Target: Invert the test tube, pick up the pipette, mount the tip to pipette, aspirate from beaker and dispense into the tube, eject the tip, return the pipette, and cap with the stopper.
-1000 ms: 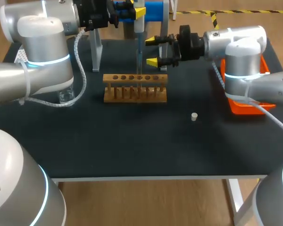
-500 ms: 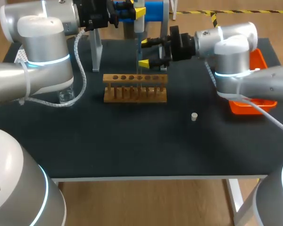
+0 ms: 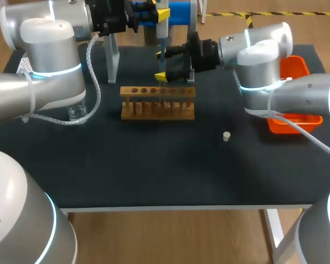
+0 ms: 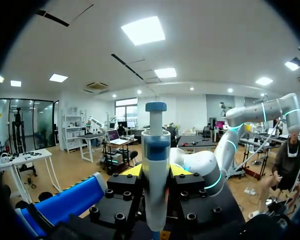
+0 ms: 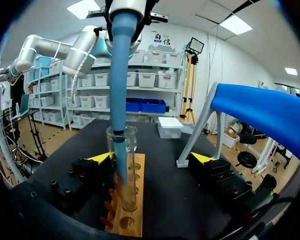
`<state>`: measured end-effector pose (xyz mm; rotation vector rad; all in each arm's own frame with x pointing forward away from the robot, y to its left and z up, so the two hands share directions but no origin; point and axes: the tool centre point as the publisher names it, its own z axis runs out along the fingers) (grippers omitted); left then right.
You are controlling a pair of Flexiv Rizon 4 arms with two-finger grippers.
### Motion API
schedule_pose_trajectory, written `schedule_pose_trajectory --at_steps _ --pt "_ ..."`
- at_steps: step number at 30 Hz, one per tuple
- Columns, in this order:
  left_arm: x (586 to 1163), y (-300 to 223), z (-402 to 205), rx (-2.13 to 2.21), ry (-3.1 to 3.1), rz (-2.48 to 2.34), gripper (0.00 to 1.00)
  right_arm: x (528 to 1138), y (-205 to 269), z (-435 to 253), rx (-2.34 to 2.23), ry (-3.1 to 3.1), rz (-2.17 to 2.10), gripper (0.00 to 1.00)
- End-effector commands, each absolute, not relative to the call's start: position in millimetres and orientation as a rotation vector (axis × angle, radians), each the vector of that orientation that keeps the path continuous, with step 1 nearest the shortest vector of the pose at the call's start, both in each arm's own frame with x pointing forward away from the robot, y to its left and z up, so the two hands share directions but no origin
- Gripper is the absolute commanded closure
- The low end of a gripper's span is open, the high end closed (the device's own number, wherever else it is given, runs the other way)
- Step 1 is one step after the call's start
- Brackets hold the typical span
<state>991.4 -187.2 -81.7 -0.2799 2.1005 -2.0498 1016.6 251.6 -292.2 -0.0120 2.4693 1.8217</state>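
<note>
Standing between spread fingers (image 5: 101, 157) of right pincer (image 5: 152, 159): test tube (image 5: 131, 155).

A wooden rack (image 3: 158, 103) stands on the black table (image 3: 154, 170) toward its far edge. An orange tray (image 3: 290, 125) sits at the right edge, and a blue-topped stand (image 3: 180, 10) at the far edge.

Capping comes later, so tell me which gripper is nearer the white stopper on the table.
Right. The right gripper is at the wooden rack, beyond the stopper; the left gripper is farther back, holding the pipette.
</note>
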Motion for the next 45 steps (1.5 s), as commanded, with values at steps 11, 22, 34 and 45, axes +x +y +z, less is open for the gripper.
schedule_pose_trajectory --at_steps 11,22,34,45 --pt "991.5 -187.3 -81.1 -0.282 2.101 -2.049 1.00 1014.3 264.6 -298.4 0.000 2.506 1.680 0.00" --pt "991.5 -187.3 -81.1 -0.282 2.101 -2.049 1.00 1014.1 266.5 -305.8 -0.004 2.520 1.596 0.00" --pt "991.5 -187.3 -81.1 -0.282 2.101 -2.049 1.00 1015.9 268.6 -312.5 0.009 2.543 1.543 0.00" --pt "991.5 -187.3 -81.1 -0.282 2.101 -2.049 1.00 1020.4 266.4 -312.9 0.009 2.553 1.521 0.00"
